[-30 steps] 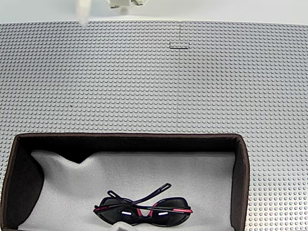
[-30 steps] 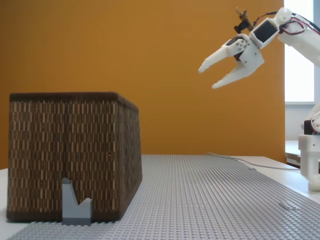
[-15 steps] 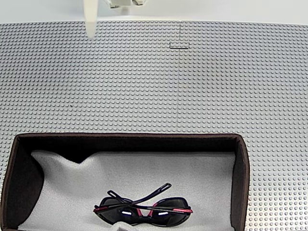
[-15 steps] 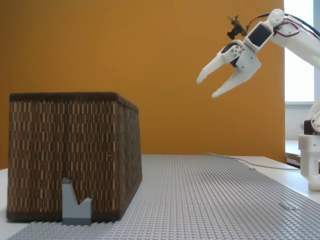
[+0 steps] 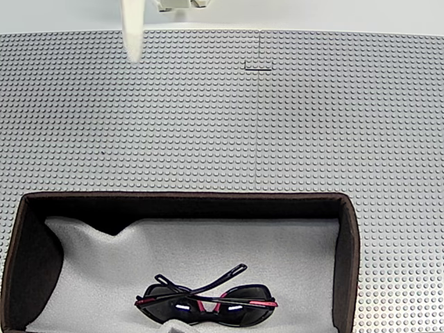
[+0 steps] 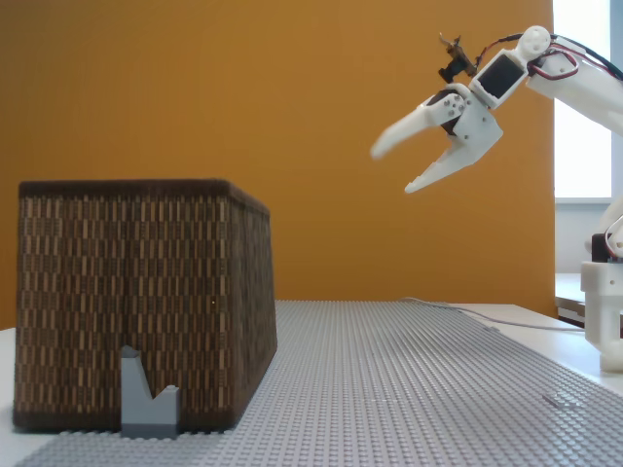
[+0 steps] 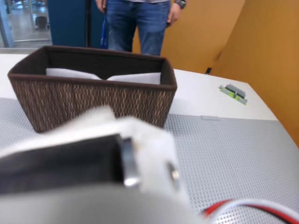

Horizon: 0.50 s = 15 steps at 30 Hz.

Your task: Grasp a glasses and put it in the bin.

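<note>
The glasses point(image 5: 206, 302), dark-lensed with a black frame and pink accents, lie folded on the grey lining inside the bin point(image 5: 350, 243), near its front edge in a fixed view. From the side, in a fixed view, the bin point(image 6: 136, 302) shows woven brown walls that hide the glasses. My white gripper point(image 6: 393, 165) hangs high in the air to the right of the bin, open, with nothing between its fingers. One fingertip point(image 5: 132, 41) pokes in at the top of a fixed view. The wrist view looks over the blurred gripper body toward the bin point(image 7: 93, 100).
A grey studded baseplate point(image 5: 277, 125) covers the table. A small grey block point(image 6: 146, 399) stands against the bin's near wall. A person in jeans point(image 7: 135, 23) stands behind the bin. A small green and grey piece point(image 7: 232, 91) lies on the white table beyond.
The gripper has swung left toward the bin and tilted downward, staying open. Its fingertip reaches further into the top-down view. The glasses have not moved.
</note>
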Tool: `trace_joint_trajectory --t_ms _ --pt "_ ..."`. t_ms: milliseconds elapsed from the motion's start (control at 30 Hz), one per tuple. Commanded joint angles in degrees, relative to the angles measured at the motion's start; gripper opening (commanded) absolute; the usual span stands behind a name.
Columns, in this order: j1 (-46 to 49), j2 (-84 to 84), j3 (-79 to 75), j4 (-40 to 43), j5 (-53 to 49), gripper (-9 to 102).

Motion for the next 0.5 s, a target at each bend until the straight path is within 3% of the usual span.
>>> trace_joint_trajectory --t_ms 0,133,200,300,367,467 --pt "0.70 3.43 1.76 -0.70 -0.18 1" --pt "0.35 3.96 1.93 -0.70 -2.02 43" --pt "0.26 4.13 2.02 -0.62 -3.08 48" --pt "0.44 4.48 2.64 -1.05 -3.16 47" --pt "0.97 5.01 3.25 -1.85 -1.76 19" --pt "0.88 5.19 3.69 -2.02 -2.37 10"
